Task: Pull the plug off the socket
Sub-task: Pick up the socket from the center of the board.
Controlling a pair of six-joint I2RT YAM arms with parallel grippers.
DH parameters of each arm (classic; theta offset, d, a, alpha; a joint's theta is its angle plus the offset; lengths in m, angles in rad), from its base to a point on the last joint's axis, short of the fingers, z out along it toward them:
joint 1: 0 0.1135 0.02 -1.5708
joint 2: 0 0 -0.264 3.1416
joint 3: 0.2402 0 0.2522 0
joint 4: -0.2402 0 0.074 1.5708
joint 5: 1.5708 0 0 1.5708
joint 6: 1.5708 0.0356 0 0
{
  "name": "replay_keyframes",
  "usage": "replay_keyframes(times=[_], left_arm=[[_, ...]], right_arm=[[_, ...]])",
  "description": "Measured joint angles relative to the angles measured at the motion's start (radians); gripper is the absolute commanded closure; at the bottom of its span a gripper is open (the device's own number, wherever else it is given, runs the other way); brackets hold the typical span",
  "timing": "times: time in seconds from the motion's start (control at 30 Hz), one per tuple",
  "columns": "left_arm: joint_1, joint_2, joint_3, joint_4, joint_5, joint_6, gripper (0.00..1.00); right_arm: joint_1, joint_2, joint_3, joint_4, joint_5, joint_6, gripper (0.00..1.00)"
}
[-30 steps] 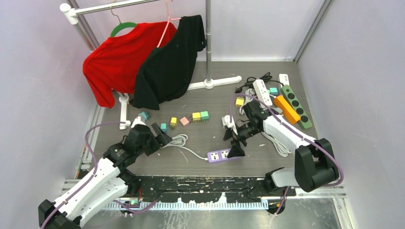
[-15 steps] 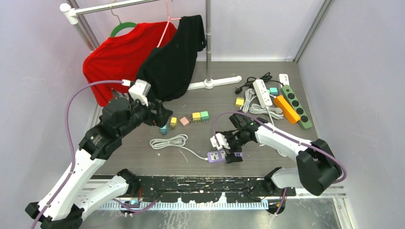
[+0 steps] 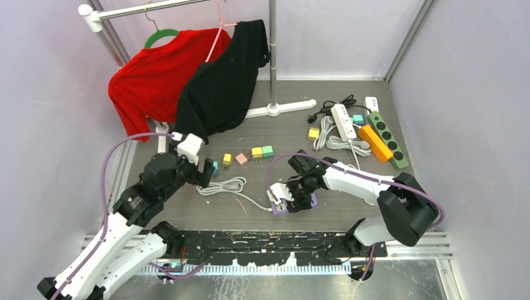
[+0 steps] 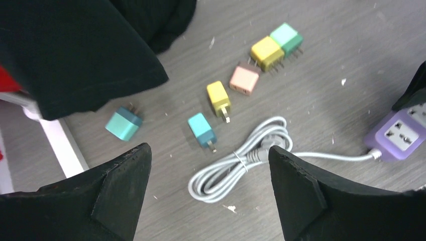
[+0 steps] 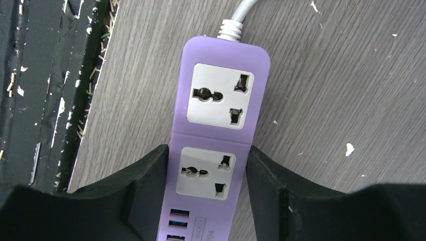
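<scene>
Risk: right gripper (image 5: 208, 168) pinches the purple strip (image 5: 221, 95) by its long sides, away from the cord end — any pull could swivel or drag it along with the white cable (image 4: 236, 163). Left gripper (image 4: 208, 150) is spread, hovering over loose adapters (image 4: 202, 129), holding nothing. Strip lies flat by the table's near edge, right of centre — both visible sockets (image 5: 219, 103) empty, no seated plug seen.

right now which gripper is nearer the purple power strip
Right. The right gripper is closed around the purple power strip, a finger against each side. The left gripper hangs open over the coiled cord, off to the strip's left.
</scene>
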Motion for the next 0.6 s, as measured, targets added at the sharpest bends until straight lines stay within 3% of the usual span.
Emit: replay_keyframes(times=[0.3, 0.6], left_arm=[[0.000, -0.115, -0.019, 0.046, -0.056, 0.022, 0.13], [0.000, -0.172, -0.041, 0.050, -0.085, 0.025, 0.13]], right_arm=[[-0.047, 0.004, 0.055, -0.093, -0.020, -0.021, 0.98], [-0.361, -0.181, 0.124, -0.303, -0.167, -0.131, 0.99]])
